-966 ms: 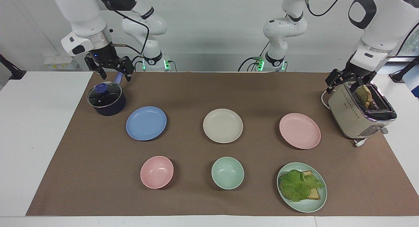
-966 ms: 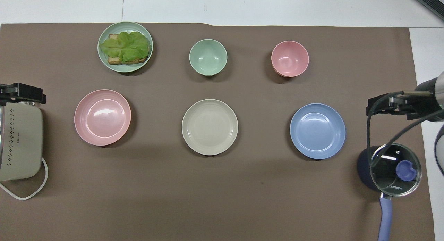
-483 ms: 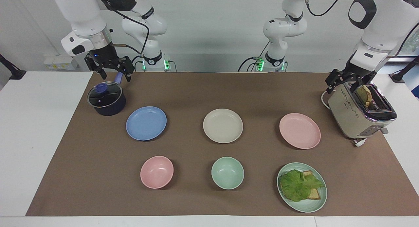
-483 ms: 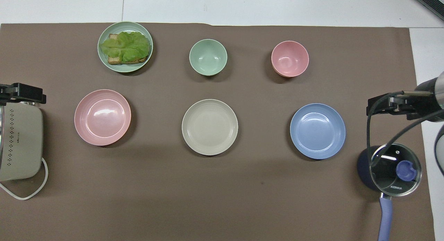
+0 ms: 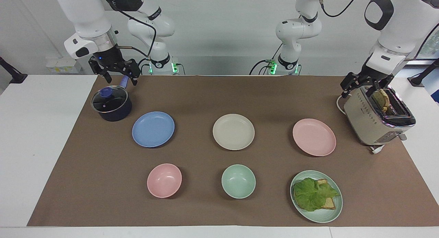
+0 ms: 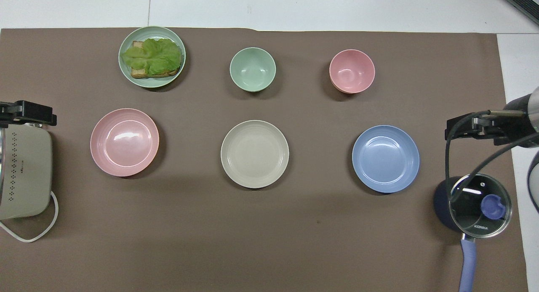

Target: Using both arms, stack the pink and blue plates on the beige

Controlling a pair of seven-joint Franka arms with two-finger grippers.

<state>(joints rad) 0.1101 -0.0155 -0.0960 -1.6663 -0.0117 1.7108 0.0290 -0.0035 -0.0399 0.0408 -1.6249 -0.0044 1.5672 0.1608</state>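
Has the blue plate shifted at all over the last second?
No. The blue plate lies where it did, still beside the dark saucepan and level with the beige plate.

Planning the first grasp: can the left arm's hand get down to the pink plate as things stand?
Probably yes. The left hand, open, hangs over the toaster; the pink plate lies beside that toaster with nothing on it.

One camera faces the robots from high across the table; the other looks steeply down (half-turn apart), sharing the brown mat (image 5: 205,94).
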